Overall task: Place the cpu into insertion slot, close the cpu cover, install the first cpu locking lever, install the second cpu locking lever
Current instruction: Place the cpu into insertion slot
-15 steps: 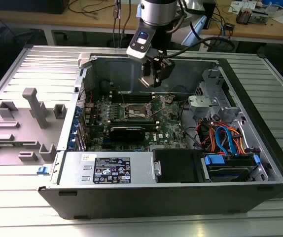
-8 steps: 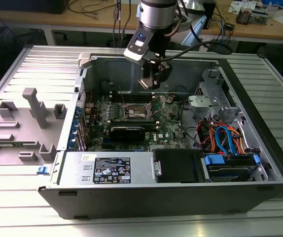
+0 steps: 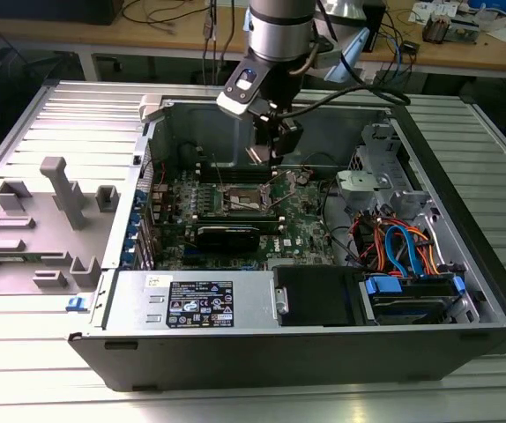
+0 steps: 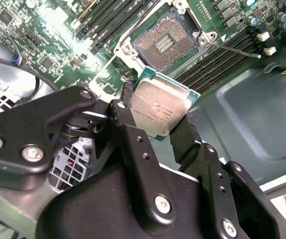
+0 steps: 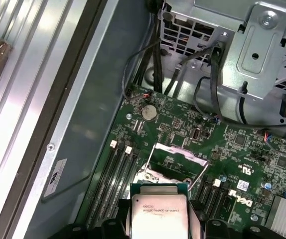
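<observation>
My gripper hangs inside the open computer case, above the green motherboard. It is shut on the cpu, a silver-topped square chip clamped by its edges between the two black fingers. The chip hovers a little off to one side of the insertion slot, whose pale pin field lies bare. In the first wrist view the cpu sits just before the slot, and the cpu cover stands raised on its far side. A thin wire locking lever sticks out beside the socket, unlatched.
Long black memory slots flank the socket. A black card lies across the board nearer the power supply. A drive cage with blue and orange cables is at the exterior view's right. A grey plastic fixture lies outside the case.
</observation>
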`<state>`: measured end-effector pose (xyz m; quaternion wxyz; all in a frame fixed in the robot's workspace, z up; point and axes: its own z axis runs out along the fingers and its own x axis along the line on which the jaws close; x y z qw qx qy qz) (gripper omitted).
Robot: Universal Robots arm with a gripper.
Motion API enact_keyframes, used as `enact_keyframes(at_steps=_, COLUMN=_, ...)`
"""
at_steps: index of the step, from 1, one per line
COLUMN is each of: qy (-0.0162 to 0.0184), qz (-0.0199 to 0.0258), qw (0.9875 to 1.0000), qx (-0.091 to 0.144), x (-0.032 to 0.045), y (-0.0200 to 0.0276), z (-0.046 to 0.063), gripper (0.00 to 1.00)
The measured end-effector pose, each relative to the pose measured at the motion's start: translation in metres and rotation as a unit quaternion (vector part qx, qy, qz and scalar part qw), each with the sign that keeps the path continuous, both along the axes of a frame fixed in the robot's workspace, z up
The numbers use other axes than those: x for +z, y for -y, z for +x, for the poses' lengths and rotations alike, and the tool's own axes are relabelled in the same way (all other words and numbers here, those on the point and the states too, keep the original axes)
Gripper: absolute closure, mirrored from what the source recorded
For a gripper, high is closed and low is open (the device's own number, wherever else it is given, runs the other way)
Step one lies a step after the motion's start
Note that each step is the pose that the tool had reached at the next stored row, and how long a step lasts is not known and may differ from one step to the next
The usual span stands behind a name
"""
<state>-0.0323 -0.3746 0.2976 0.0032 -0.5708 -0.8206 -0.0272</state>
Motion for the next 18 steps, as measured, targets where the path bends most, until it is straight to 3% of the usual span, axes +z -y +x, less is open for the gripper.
enact_keyframes(at_steps=3, qy=-0.0026, qz=-0.0010, qw=0.9997, qx=-0.022, x=-0.0062, y=0.0000, z=-0.001, gripper=0.46)
enact_keyframes(at_steps=5, qy=-0.0082, qz=-0.0011, qw=0.9993, qx=-0.036, x=-0.0094, y=0.0000, z=-0.001, gripper=0.46)
enact_keyframes(at_steps=6, qy=-0.0091, qz=-0.0011, qw=0.9991, qx=-0.041, x=-0.0112, y=0.0000, z=-0.001, gripper=0.46)
enact_keyframes(at_steps=9, qy=-0.0092, qz=-0.0010, qw=0.9987, qx=-0.049, x=-0.0142, y=0.0000, z=-0.004, gripper=0.46)
enact_keyframes(at_steps=11, qy=-0.0092, qz=-0.0008, qw=0.9978, qx=-0.066, x=-0.0176, y=0.0000, z=-0.005, gripper=0.46)
enact_keyframes(at_steps=14, qy=-0.0092, qz=-0.0006, qw=0.9957, qx=-0.093, x=-0.0213, y=0.0000, z=-0.005, gripper=0.46)
enact_keyframes(at_steps=18, qy=-0.0093, qz=-0.0002, qw=0.9912, qx=-0.132, x=-0.0297, y=0.0000, z=-0.005, gripper=0.46)
